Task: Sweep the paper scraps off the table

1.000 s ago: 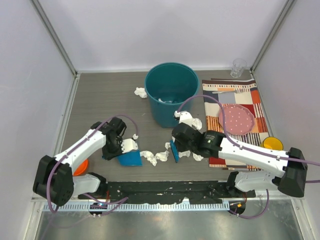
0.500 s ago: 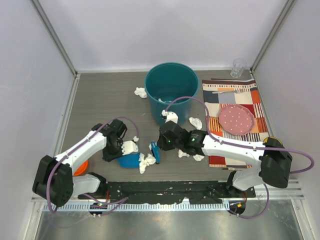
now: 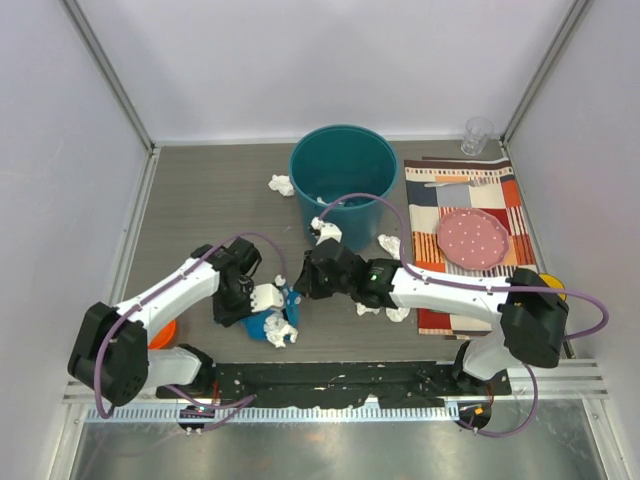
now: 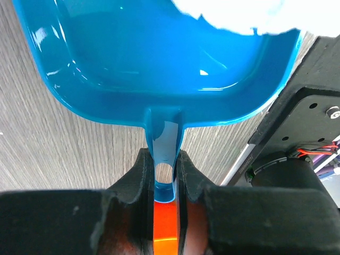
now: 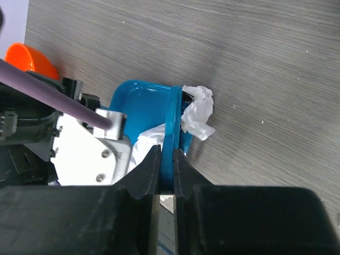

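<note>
Your left gripper [image 4: 163, 159] is pinched tight on the stub handle of a glossy, moulded blue plastic dustpan [image 4: 159, 64]. The pan sits on the dark wood-grain table [image 3: 200, 200], close to the black base plate along the front edge. Your right gripper [image 5: 166, 159] is pressed together on a thin blue plastic sweeper blade [image 5: 171, 122], seen edge-on and standing at the pan's mouth.

Of the crumpled white paper scraps [image 3: 282, 330], one wad touches the blade's far side at the pan's lip [image 5: 197, 112], and more white paper lies inside the pan [image 5: 146, 146]. Two wads sit just beside your right forearm [image 3: 385, 311]. One lies near the right of the tall round teal plastic bin [image 3: 343, 215], and another lies just left of it [image 3: 282, 185].

The bin stands directly behind your right wrist, so room is tight there. Bare wood runs wide to the left, out to the metal side rail. On the right, your forearm crosses the near-left corner of the striped patchwork placemat [image 3: 500, 205], which carries a pink dotted plate [image 3: 472, 238]. A clear glass [image 3: 477, 135] stands in the far right corner, and an orange bowl [image 3: 160, 335] sits by your left arm's base.
</note>
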Tool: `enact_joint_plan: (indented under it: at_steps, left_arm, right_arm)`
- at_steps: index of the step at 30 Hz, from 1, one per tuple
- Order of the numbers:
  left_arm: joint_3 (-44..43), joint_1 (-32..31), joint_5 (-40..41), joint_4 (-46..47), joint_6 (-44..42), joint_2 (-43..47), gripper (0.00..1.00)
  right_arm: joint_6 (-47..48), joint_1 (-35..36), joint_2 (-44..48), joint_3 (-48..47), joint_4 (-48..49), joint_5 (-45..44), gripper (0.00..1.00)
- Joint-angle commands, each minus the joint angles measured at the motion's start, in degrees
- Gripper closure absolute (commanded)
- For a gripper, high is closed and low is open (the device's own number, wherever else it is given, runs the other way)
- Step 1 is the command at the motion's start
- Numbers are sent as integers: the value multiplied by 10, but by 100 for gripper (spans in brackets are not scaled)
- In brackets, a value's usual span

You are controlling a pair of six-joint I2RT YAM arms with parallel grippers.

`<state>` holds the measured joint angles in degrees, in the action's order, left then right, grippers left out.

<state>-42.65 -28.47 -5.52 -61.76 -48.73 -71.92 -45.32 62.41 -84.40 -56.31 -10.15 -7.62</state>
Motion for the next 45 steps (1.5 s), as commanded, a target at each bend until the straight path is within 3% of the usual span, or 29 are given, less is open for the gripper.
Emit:
enact_joint_plan:
  at_steps: [1,11,20,26,33,38,45]
  left_arm:
    - [-16,-4,-49,2,-15,-23,100]
    - [-34,-2,-99,30,4,-47,100]
    - [-44,31,-184,36,-5,-37,100]
    - [-49,34,-192,43,2,-33,100]
    - [-47,36,-162,45,5,-23,100]
    - [-33,35,-68,66,10,-38,100]
    - [-25,22,-75,78,17,-54,100]
  right_arm:
    - [8,1,-12,-56,38,0,99]
    - [48,-10,-20,-119,-27,-14,99]
    - [91,-19,76,-125,-122,-116,99]
    - [129,-19,126,-142,-161,-139,99]
    - [131,-19,141,-113,-195,-164,99]
    - [117,-19,107,-105,-257,-158,99]
    - [97,0,70,-84,-260,-113,99]
